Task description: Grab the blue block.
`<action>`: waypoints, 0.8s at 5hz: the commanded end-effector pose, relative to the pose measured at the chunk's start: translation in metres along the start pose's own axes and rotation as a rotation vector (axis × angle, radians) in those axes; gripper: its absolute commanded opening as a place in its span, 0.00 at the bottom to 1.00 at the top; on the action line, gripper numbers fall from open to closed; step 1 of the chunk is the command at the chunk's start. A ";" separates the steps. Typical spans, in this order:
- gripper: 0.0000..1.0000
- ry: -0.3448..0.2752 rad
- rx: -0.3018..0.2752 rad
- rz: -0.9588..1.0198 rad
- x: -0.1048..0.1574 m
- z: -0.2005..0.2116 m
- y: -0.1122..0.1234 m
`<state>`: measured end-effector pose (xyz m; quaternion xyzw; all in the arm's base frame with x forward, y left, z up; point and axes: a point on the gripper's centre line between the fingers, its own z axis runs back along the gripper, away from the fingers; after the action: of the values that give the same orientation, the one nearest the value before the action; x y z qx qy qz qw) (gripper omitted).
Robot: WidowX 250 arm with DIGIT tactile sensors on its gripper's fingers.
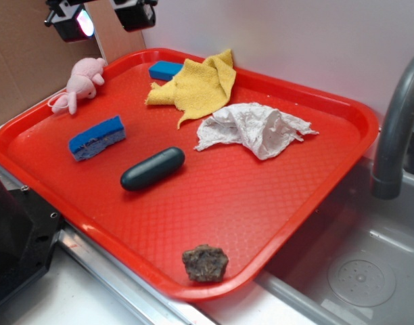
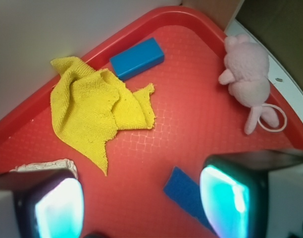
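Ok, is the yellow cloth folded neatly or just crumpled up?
Crumpled. The yellow cloth lies bunched in loose, uneven folds with ragged corners sticking out, beside the blue block near the tray's back rim.

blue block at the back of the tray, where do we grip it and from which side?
Grip the blue block across its two long faces, near the middle, coming straight down from above. It lies flat on the red tray, close along the back rim, and the yellow cloth touches one end, so a sideways approach looks crowded. The gripper is open, apart from the block.
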<state>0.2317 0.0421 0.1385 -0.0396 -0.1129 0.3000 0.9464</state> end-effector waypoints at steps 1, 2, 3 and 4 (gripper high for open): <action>1.00 -0.051 -0.016 0.009 0.015 0.014 0.003; 1.00 -0.102 -0.068 0.269 0.036 -0.015 0.004; 1.00 -0.130 -0.069 0.524 0.053 -0.044 0.012; 1.00 -0.180 0.093 0.670 0.073 -0.065 0.021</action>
<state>0.2935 0.0913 0.0673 0.0062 -0.1354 0.6067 0.7833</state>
